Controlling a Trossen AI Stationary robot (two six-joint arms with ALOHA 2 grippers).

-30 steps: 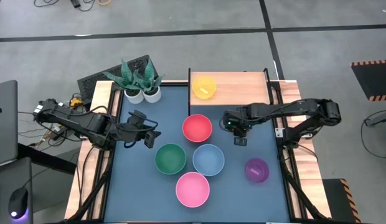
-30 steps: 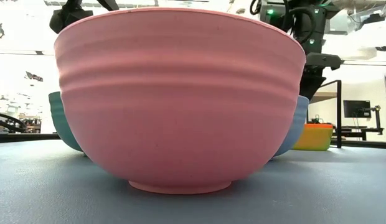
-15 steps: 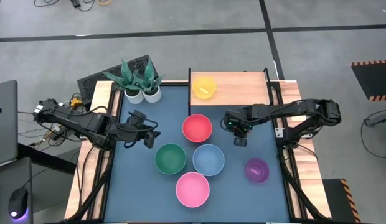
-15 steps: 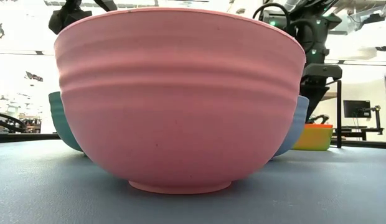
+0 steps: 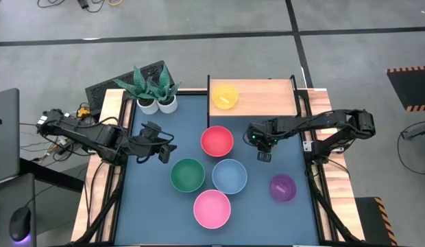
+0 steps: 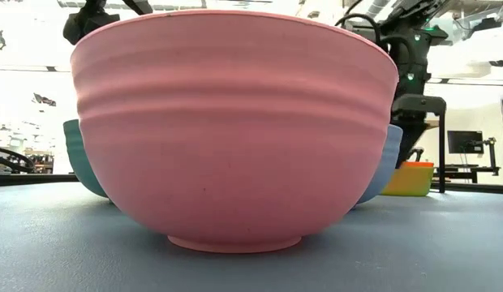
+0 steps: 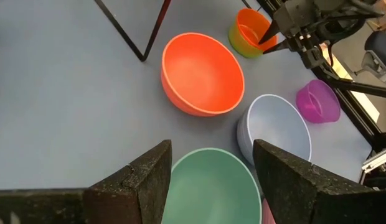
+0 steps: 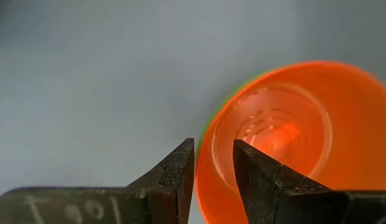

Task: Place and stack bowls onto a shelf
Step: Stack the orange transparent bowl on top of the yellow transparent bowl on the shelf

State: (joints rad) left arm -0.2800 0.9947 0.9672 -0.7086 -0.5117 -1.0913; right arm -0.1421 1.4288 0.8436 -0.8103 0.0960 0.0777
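A yellow bowl stands on the light-wood shelf at the far edge. On the mat stand the red-pink, green, light blue, pink and purple bowls. A small red-orange bowl with a yellowish outer wall stands on the mat under my right gripper, which hides it in the high view. The gripper is slightly open; one finger stands outside the bowl's rim and one inside. Whether they touch it, I cannot tell. My left gripper waits open, left of the green bowl.
Two white plant pots stand at the far left corner of the mat. The shelf's thin black legs stand just beyond the red-pink bowl. Wooden rails run along both sides of the table. The near left of the mat is bare.
My right gripper has come down toward the small red-orange bowl, which has stayed where it was on the mat.
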